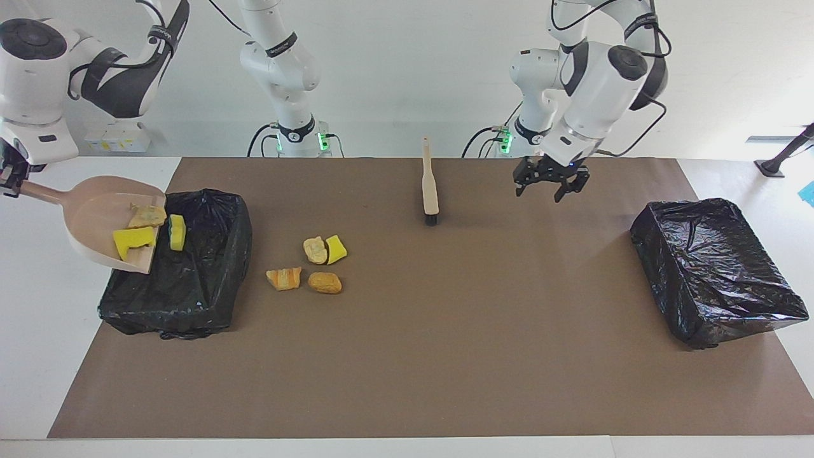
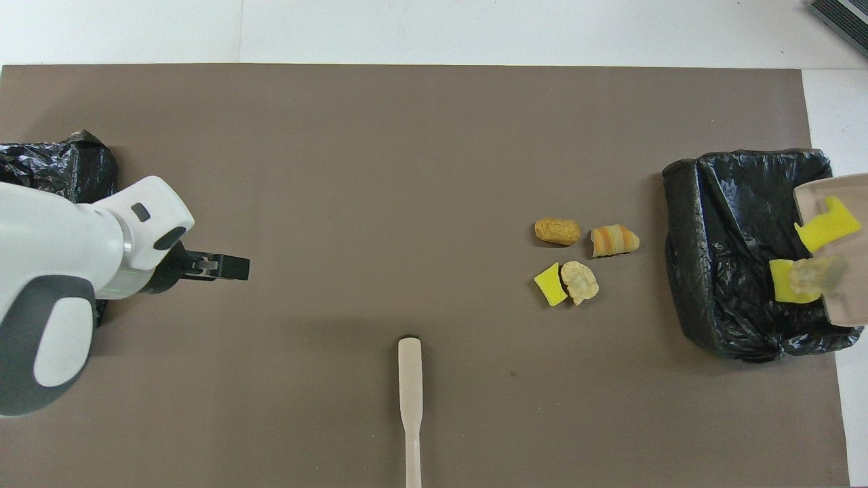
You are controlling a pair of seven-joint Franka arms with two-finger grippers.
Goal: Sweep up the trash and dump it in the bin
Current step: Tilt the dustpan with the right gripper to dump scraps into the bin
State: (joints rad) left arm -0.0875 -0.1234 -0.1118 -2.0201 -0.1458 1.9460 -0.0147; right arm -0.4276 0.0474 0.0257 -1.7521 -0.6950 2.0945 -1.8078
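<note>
Dumping: my right tool [image 1: 11, 184] clenched on dustpan [image 1: 95, 219] handle, pan tipped over the bin [image 1: 191, 280] at the right arm's end.

Three trash pieces [image 1: 135, 238] sliding off its lip; four more [image 1: 316, 264] on the surface beside that bin. My left tool [image 1: 551, 188] released, hanging over bare surface. Brush [image 1: 430, 184] lies mid-surface.

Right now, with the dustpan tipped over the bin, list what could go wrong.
1. The dustpan tilts at the rim of the bin toward the right arm's end; a yellow sponge piece is sliding off its lip and could bounce onto the table.
2. Four scraps lie unswept beside that bin, so dumping now leaves the job half done.
3. The brush lies loose; the left gripper, fingers open, is away from it.
</note>
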